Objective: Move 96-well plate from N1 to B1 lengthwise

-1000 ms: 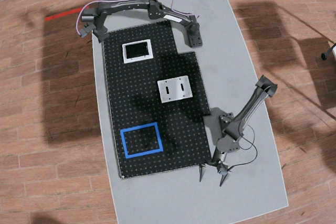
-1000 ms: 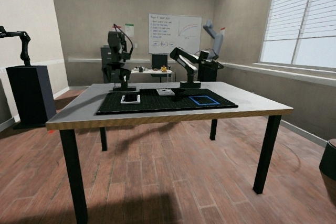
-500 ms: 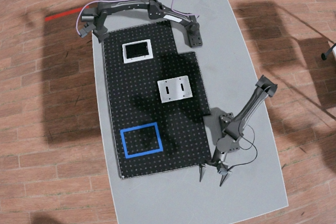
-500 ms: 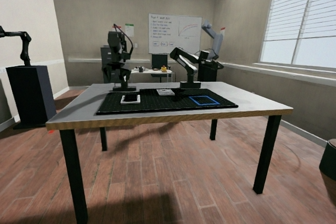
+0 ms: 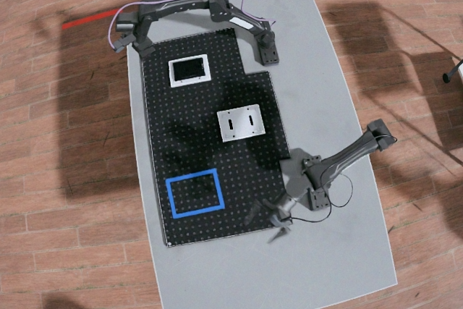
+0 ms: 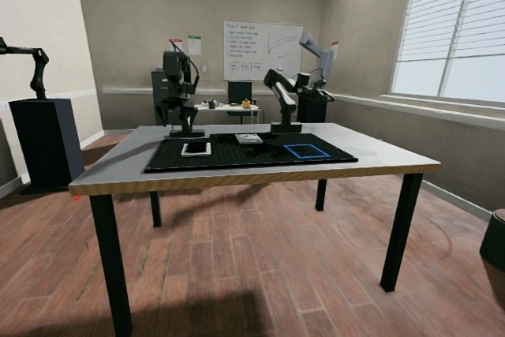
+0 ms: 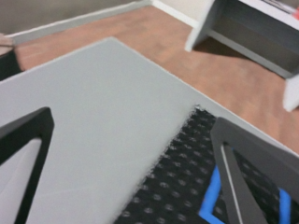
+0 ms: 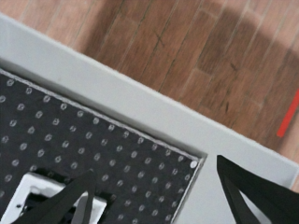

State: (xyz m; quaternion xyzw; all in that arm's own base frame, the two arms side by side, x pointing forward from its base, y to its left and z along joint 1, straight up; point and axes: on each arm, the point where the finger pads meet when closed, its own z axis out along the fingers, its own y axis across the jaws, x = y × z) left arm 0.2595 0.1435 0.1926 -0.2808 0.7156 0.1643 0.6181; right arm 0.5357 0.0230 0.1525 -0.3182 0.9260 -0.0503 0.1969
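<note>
The black 96-well plate (image 5: 188, 69) sits in the white-framed nest N1 (image 5: 172, 77) at the far end of the black pegboard (image 5: 209, 141). It also shows in the exterior view (image 6: 196, 147). The blue taped outline B1 (image 5: 194, 193) is empty. My right gripper (image 5: 134, 46) is open and empty, above the pegboard's corner just beyond N1. A corner of the nest shows by its finger in the right wrist view (image 8: 154, 167). My left gripper (image 5: 267, 223) is open and empty, near the pegboard's edge beside B1. Its wrist view (image 7: 132, 117) shows a corner of the blue tape (image 7: 212, 196).
A second nest (image 5: 241, 122), grey with two slots, stands empty mid-pegboard between N1 and B1. The two arm bases (image 5: 269, 55) (image 5: 317, 200) stand on the grey table along one long side. The table edge lies close to my right gripper.
</note>
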